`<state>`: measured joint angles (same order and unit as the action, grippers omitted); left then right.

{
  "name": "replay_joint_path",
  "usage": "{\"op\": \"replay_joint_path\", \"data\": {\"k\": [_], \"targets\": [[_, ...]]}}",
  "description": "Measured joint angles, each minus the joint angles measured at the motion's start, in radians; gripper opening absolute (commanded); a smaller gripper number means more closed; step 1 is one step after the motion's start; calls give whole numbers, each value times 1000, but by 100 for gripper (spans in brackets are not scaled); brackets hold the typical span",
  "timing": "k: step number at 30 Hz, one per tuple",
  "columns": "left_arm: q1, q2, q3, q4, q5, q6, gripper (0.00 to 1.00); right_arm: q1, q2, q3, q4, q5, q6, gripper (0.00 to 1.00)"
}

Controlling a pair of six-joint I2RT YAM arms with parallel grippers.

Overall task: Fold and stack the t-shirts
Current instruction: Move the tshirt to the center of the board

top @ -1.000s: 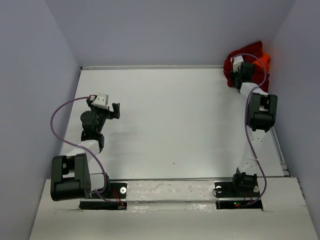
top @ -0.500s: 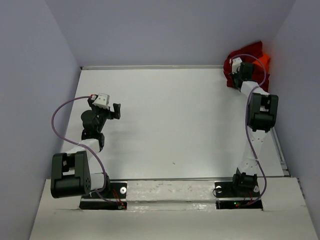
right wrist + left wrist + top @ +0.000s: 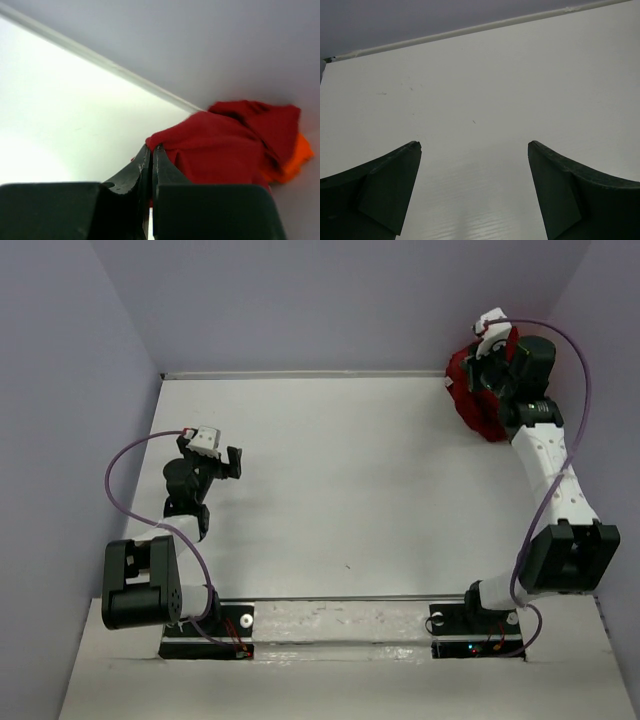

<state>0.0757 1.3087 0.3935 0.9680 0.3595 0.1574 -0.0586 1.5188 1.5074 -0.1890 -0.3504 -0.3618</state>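
Note:
The dark red t-shirt [image 3: 468,392] lies bunched in the far right corner of the table [image 3: 350,470], against the wall. My right gripper [image 3: 478,368] is shut on a fold at its near edge [image 3: 151,146], and the cloth [image 3: 220,155] hangs in a lifted heap behind the fingers. A bright orange t-shirt [image 3: 299,156] pokes out from under the red one at the right. My left gripper [image 3: 232,462] hovers over the left side of the table, open, with only bare white tabletop between its fingers [image 3: 474,145].
Grey walls enclose the table at the back and both sides. A pale strip [image 3: 470,29] marks the far edge. Both arm bases [image 3: 340,625] sit on the near rail. The right arm's cable [image 3: 575,360] loops high by the right wall.
My right gripper has shut on the dark red t-shirt and risen, its arm stretching up along the right wall and pulling the cloth with it. The left arm has barely moved.

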Motion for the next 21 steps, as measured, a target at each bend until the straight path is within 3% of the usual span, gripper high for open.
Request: {"op": "replay_joint_path", "data": {"k": [4, 7, 11, 21], "targets": [[0, 5, 6, -4, 0, 0, 99, 189, -150, -178, -14, -76, -1, 0], [0, 5, 15, -5, 0, -1, 99, 301, -168, -274, -45, -103, -1, 0], [0, 7, 19, -10, 3, -1, 99, 434, -130, -346, -101, -127, 0, 0], [0, 7, 21, -20, 6, -1, 99, 679, 16, -346, -111, -118, -18, 0]]}}
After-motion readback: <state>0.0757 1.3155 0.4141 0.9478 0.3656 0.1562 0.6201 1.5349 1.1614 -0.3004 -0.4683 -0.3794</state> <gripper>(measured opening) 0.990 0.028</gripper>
